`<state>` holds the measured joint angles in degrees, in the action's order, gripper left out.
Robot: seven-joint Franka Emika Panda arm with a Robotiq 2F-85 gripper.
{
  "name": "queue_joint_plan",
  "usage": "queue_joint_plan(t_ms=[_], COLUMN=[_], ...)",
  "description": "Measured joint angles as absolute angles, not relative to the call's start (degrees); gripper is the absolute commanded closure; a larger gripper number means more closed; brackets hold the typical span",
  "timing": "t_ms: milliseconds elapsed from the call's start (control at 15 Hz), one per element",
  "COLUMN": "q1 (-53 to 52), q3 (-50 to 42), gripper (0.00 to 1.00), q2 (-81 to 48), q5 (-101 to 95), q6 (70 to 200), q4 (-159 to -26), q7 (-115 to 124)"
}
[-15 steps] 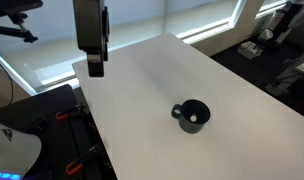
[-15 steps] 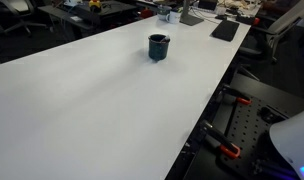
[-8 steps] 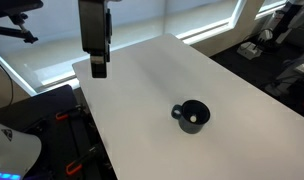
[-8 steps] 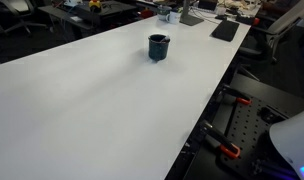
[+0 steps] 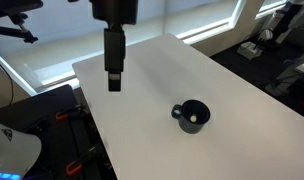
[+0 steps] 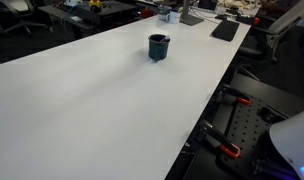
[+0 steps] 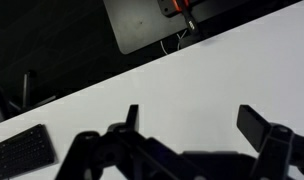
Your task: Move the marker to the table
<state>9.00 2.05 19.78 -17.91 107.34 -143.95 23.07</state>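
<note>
A dark handled mug (image 5: 191,116) stands on the white table (image 5: 142,110); it also shows in an exterior view (image 6: 158,46), far from the table's near end. Something pale lies inside the mug; the marker's pale end shows over the rim in an exterior view. My gripper (image 5: 114,84) hangs above the table's left part, well away from the mug. In the wrist view the two fingers (image 7: 192,118) stand wide apart over bare white table with nothing between them.
The table's edge runs close to the gripper, with a dark floor and a grey panel (image 7: 147,20) beyond it and a keyboard on the table. Black clamps and a white robot base (image 6: 292,140) sit beside the table. Desks with clutter (image 6: 202,12) lie behind.
The gripper has moved away from the table's edge toward the mug and dropped lower. The mug has not moved.
</note>
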Motion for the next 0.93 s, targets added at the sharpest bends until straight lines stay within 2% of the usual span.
queue_joint_plan(t_ms=[400, 933], q1=[10.5, 9.8], q3=[1.0, -0.7], gripper=[0.00, 0.00], q2=[7.9, 4.4], q5=[-26.3, -27.2], q6=[119.5, 120.0], q4=[-139.9, -137.3], q7=[39.4, 42.6])
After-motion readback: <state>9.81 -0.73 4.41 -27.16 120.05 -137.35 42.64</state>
